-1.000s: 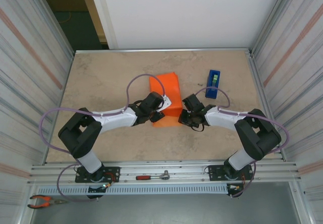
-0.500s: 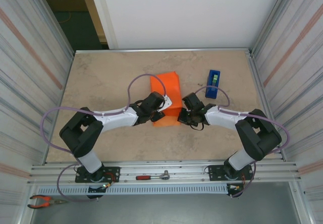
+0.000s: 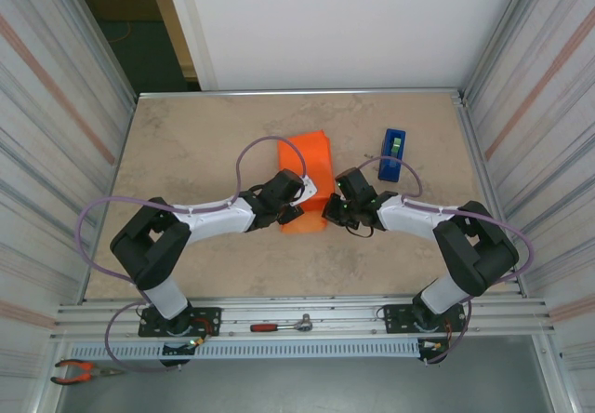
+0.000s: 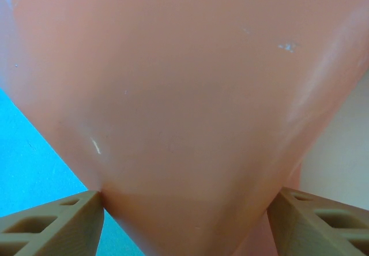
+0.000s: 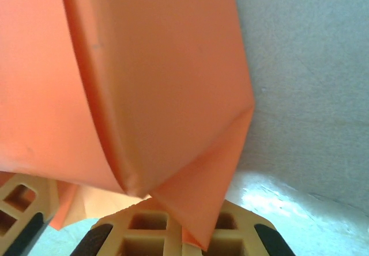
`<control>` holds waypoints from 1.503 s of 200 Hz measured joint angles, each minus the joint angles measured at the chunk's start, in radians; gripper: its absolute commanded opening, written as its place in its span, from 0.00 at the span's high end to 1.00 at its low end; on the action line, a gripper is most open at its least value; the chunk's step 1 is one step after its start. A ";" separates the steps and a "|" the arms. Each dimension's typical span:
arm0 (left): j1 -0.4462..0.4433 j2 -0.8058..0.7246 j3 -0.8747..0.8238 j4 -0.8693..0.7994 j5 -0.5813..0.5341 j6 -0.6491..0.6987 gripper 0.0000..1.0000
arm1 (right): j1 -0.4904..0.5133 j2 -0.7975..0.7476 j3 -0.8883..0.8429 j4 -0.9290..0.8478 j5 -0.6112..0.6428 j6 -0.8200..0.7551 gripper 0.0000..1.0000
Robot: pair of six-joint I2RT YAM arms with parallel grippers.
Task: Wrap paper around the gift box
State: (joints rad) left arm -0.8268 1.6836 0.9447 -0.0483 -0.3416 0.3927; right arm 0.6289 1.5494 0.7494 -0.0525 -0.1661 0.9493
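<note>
One corner of the paper [image 5: 202, 201] covers the pinching right tool [image 5: 181, 234].

From high up behind the two black arm bases [image 3: 177, 320], the fixed camera looks steeply down over the whole beige stone-patterned tabletop [image 3: 186, 143] to its far edge. Each wrist camera peers out past its own tan plastic fingers [image 4: 52, 221], pressed right up against the bright orange paper-wrapped block [image 3: 305, 157]. The left one faces a flat side, the right one a folded corner. All three views share that block.
</note>
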 measured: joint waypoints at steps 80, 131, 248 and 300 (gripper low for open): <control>0.000 0.005 0.000 0.000 -0.012 0.005 0.27 | 0.017 0.052 -0.018 0.160 0.010 0.057 1.00; -0.005 0.005 0.000 -0.002 -0.026 0.008 0.28 | 0.063 0.098 -0.064 0.322 0.069 0.115 0.80; -0.013 0.007 0.000 0.001 -0.029 0.007 0.29 | 0.041 -0.079 -0.200 0.372 0.040 0.139 0.55; -0.013 0.007 0.000 0.001 -0.029 0.007 0.29 | -0.038 -0.246 -0.281 0.258 0.044 0.107 0.81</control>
State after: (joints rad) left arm -0.8402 1.6905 0.9447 -0.0475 -0.3710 0.3996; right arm 0.5907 1.3033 0.4683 0.2054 -0.1219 1.0565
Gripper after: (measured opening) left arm 0.712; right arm 0.282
